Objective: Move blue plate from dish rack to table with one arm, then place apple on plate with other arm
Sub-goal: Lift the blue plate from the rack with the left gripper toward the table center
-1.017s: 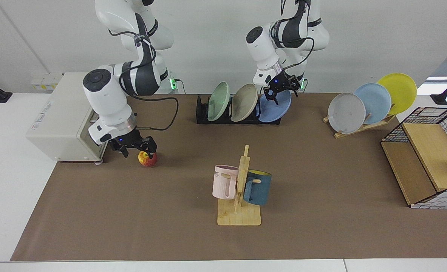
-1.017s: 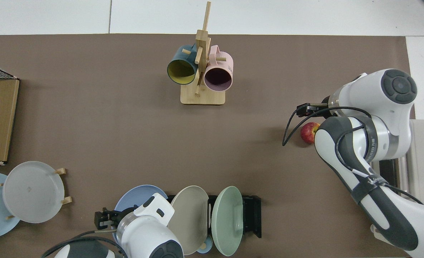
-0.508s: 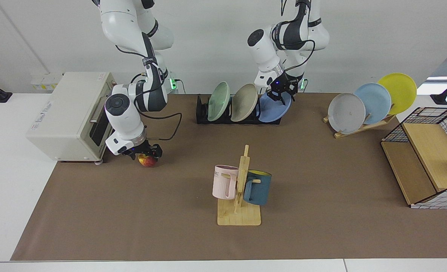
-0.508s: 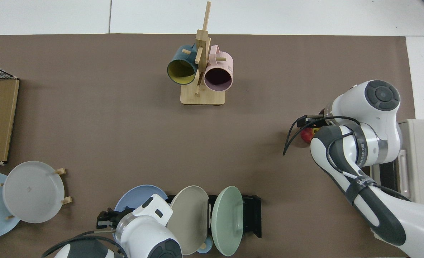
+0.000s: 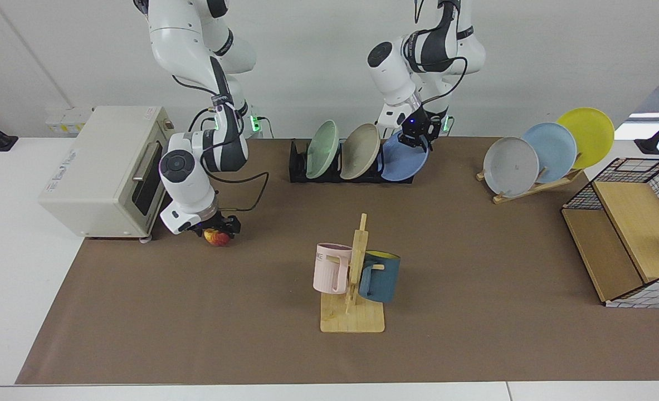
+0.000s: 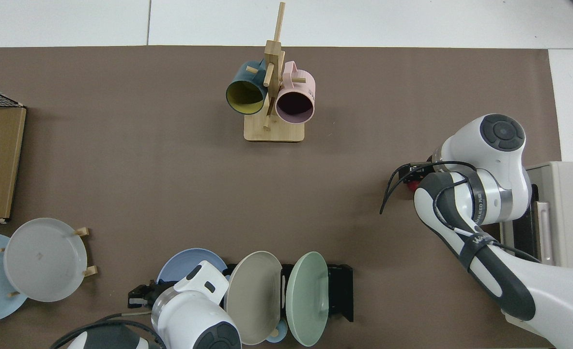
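Note:
The blue plate (image 5: 403, 160) (image 6: 179, 264) leans in the end slot of the black dish rack (image 5: 298, 167) (image 6: 343, 291), beside a beige plate and a pale green plate. My left gripper (image 5: 418, 139) (image 6: 139, 296) is at the blue plate's upper rim. The apple (image 5: 218, 238) (image 6: 410, 184) lies on the brown mat of the table (image 5: 474, 250) near the toaster oven. My right gripper (image 5: 219, 229) (image 6: 408, 175) is lowered over the apple, open, with a finger on either side. Its wrist hides most of the apple in the top view.
A white toaster oven (image 5: 98, 167) stands just behind the right arm. A wooden mug tree (image 5: 354, 278) with a pink and a dark blue mug stands mid-mat. A slanted wooden stand (image 5: 535, 186) holds grey, sky-blue and yellow plates. A wire-and-wood shelf (image 5: 630, 228) is nearby.
The right arm has swung away from the toaster oven and lowered its gripper from above the apple down around it. The left gripper has shifted slightly along the blue plate's upper rim.

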